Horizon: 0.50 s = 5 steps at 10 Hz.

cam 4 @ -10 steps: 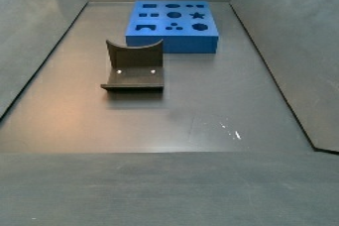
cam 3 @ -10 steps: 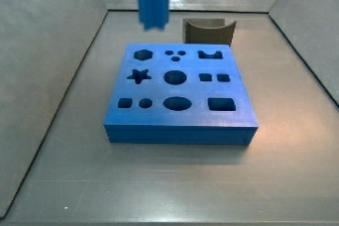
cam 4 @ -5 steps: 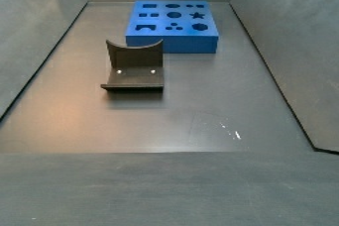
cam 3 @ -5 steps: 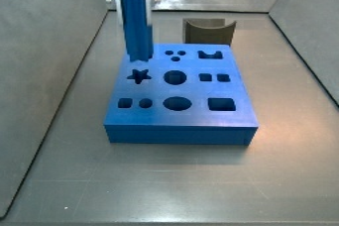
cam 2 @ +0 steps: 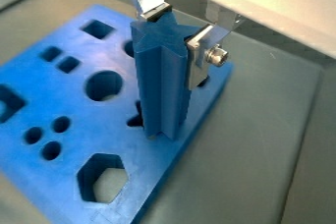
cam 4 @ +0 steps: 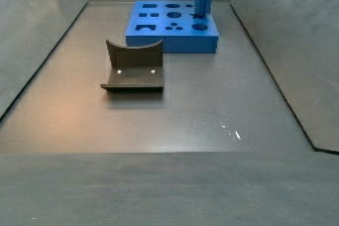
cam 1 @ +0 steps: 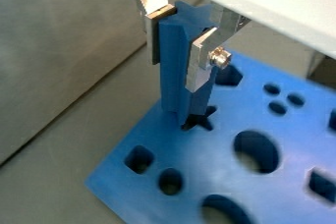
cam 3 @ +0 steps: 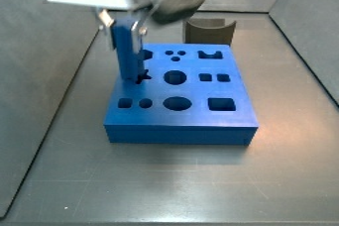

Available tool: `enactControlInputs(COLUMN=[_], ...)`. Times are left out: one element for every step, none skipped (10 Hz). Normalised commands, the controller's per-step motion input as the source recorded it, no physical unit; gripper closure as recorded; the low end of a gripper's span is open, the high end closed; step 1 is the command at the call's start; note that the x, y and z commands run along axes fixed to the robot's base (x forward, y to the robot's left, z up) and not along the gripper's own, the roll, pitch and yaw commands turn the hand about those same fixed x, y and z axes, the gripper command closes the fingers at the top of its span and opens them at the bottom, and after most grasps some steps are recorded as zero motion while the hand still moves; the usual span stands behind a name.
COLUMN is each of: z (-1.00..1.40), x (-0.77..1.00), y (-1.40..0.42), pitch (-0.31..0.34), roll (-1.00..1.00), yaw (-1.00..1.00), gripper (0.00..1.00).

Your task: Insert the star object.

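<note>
Blue star object [cam 1: 176, 76] upright, tip beside block [cam 3: 180, 101] hole | gripper [cam 1: 182, 37] grasping it | near block's edge

A: What do I have besides the job itself?
B: I see a wide blue block [cam 3: 181, 131] with shaped holes, lying flat. A dark grey curved piece [cam 4: 133, 68] sits apart from it on the grey floor [cam 4: 185, 141].

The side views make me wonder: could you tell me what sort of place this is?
Probably a robot test bench: a grey walled tray, a blue shape-sorting block, and the gripper holding the star object upright at the star hole.
</note>
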Motion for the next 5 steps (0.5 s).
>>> enactControlInputs(z=[-0.34,-0.24,-0.24,-0.29,-0.29], x=[0.0,0.14,0.25,0.29,0.23], y=[0.0,0.0,0.0,0.01,0.0], pitch=[0.0,0.0,0.0,0.0,0.01], roll=[-0.06,-0.15,-0.17,-0.14,-0.11], yaw=[-1.0,-0.94,-0.87,-0.87,-0.9], gripper=[1.0,1.0,1.0,1.0,1.0])
